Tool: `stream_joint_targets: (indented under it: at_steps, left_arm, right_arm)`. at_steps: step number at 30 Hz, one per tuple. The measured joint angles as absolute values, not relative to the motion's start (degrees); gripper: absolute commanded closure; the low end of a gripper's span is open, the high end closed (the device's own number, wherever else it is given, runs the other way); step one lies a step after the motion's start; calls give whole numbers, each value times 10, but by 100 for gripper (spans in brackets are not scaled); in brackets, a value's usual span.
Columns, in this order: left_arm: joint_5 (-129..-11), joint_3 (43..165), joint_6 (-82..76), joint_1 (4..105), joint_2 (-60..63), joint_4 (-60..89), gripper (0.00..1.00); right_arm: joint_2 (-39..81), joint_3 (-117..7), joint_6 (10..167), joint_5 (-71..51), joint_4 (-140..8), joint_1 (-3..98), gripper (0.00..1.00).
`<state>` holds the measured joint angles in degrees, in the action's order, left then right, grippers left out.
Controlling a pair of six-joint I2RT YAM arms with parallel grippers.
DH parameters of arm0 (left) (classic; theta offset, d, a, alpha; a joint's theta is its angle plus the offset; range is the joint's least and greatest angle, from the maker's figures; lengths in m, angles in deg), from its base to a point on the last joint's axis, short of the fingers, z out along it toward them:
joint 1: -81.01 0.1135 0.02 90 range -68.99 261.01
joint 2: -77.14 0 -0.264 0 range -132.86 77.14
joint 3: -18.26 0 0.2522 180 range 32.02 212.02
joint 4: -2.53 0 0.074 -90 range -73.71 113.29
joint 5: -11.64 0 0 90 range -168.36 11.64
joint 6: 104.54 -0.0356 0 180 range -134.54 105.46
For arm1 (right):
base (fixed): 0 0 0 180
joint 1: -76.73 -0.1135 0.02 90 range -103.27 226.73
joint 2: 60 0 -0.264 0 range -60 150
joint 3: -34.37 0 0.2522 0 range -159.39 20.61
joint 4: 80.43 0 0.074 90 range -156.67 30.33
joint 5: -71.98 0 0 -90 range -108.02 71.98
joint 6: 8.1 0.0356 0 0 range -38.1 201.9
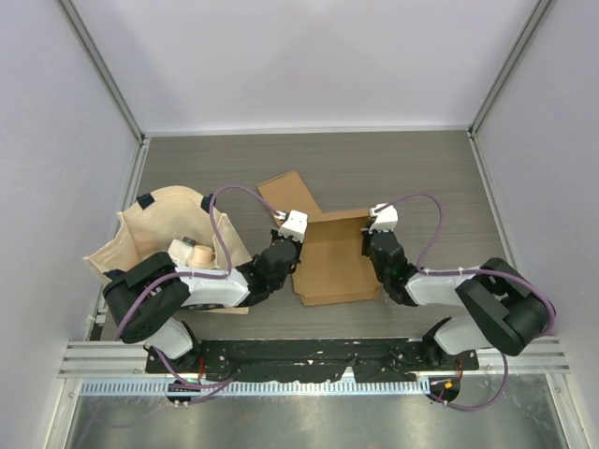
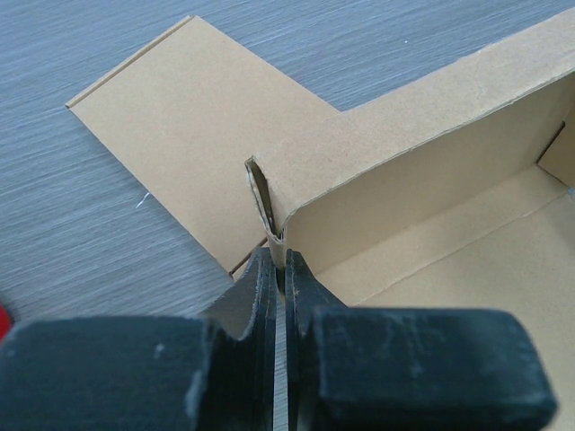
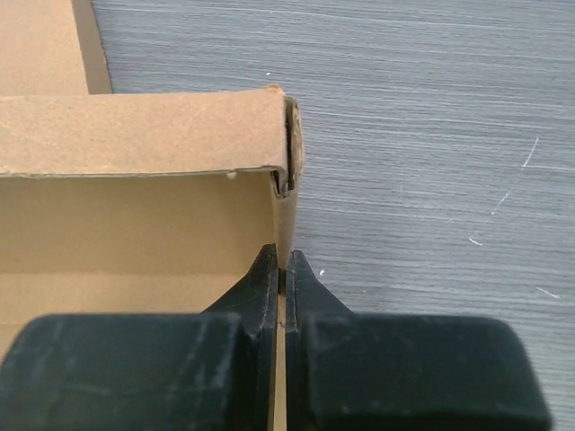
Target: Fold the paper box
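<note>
I am bending both arms inward over the table's (image 1: 421, 173) middle, my left gripper (image 2: 280, 258) pinching the paper box (image 1: 332, 267) by its left wall, my right gripper (image 3: 280, 259) clamping its right wall.

A beige cloth bag (image 1: 159, 220) with black tabs lies on the grey table (image 1: 412, 168), left side

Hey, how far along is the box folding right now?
Done: the box has its far wall and sides standing. In hand: the left end effector and right end effector each pinch a side by a far corner. Left: the flap lying flat on the table is not folded.
</note>
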<state>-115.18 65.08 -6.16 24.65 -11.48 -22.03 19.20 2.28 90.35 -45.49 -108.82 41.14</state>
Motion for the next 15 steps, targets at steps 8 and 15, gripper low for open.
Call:
stream_joint_targets:
  at_steps: [8,15]
  left_arm:
    - [-1176,651,-45,231,-115,-219,100]
    - [-1190,651,-31,227,-115,-217,100]
  right_arm:
    - [325,-8,877,-708,-1208,301,99]
    - [367,-19,894,-776,-1254,282,99]
